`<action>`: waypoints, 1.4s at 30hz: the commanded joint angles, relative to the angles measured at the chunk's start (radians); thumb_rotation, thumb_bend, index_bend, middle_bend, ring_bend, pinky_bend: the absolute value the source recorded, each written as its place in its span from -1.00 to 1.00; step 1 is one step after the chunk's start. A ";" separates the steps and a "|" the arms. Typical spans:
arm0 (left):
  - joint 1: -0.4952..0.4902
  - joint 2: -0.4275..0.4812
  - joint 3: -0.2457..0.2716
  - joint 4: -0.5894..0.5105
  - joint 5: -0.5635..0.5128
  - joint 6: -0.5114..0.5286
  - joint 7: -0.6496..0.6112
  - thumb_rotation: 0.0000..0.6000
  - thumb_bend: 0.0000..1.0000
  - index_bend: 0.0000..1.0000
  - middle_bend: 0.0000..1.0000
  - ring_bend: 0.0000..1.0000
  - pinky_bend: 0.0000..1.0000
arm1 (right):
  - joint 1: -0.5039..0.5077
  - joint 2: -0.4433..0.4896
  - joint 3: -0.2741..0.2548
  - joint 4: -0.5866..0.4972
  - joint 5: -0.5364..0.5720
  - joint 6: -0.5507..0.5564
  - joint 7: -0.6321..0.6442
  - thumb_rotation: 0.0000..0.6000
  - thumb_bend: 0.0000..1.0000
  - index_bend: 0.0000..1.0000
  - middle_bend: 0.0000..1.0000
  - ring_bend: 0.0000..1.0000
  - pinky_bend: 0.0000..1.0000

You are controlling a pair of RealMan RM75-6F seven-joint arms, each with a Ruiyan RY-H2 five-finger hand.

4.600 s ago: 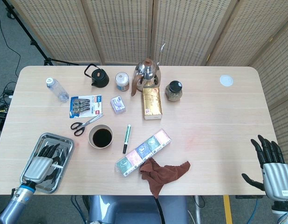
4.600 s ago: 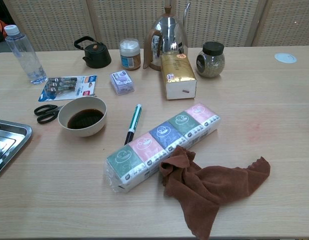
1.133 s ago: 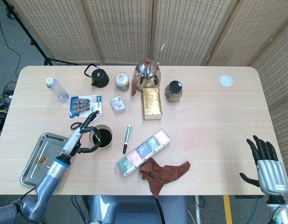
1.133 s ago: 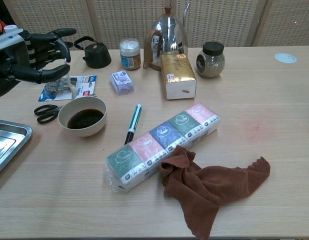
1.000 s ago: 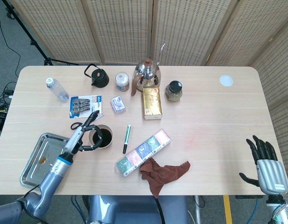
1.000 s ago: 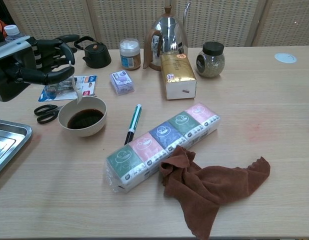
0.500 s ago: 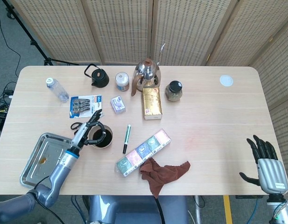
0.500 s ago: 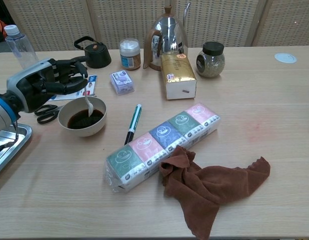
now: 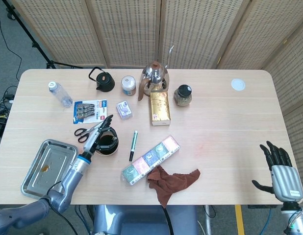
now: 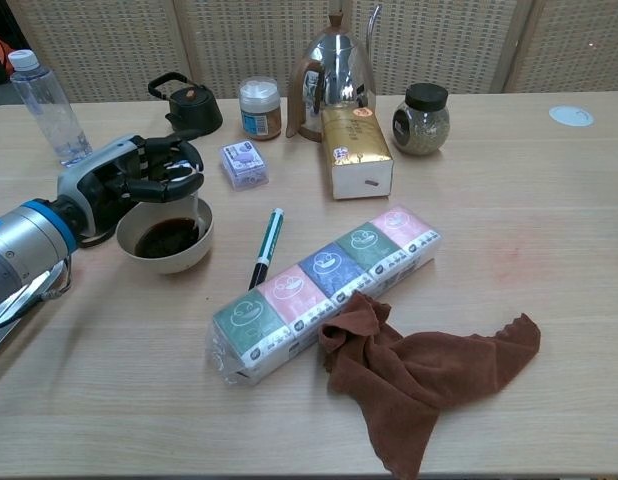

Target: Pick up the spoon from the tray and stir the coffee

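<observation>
White spoon [image 10: 196, 212] dips into the coffee bowl [image 10: 165, 236], pinched by the left hand [image 10: 139, 175] hovering over its rim. Beside it lies the steel tray [image 9: 47, 166] on the desk [image 9: 215, 112]. Right hand [image 9: 281, 171] hangs spread, grasping nothing.

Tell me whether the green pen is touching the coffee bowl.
Apart. The chest view shows bare table between the green pen and the coffee bowl.
</observation>
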State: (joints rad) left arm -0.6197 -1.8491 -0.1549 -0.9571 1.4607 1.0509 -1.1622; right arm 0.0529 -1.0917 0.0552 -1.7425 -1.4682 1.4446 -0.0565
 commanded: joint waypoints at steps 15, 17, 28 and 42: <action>0.024 0.004 0.053 -0.045 0.048 0.068 0.017 1.00 -0.22 0.26 -1.00 -1.00 -1.00 | 0.001 0.009 -0.002 -0.007 -0.001 0.002 0.018 1.00 -1.00 -1.00 -1.00 -1.00 -1.00; 0.034 0.012 0.061 -0.056 0.052 0.080 0.010 1.00 -0.22 0.26 -1.00 -1.00 -1.00 | 0.001 0.008 -0.003 -0.007 -0.002 0.001 0.017 1.00 -1.00 -1.00 -1.00 -1.00 -1.00; 0.059 0.035 0.068 -0.047 0.035 0.084 -0.022 1.00 -0.20 0.26 -1.00 -1.00 -1.00 | 0.001 0.002 -0.009 -0.005 -0.012 0.005 0.005 1.00 -1.00 -1.00 -1.00 -1.00 -1.00; 0.039 0.003 0.032 0.020 0.014 0.073 -0.013 1.00 -0.20 0.26 -1.00 -1.00 -1.00 | 0.005 -0.001 -0.008 -0.002 -0.003 -0.003 0.004 1.00 -1.00 -1.00 -1.00 -1.00 -1.00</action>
State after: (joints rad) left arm -0.5799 -1.8455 -0.1214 -0.9374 1.4747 1.1240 -1.1760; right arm 0.0575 -1.0926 0.0469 -1.7449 -1.4715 1.4421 -0.0531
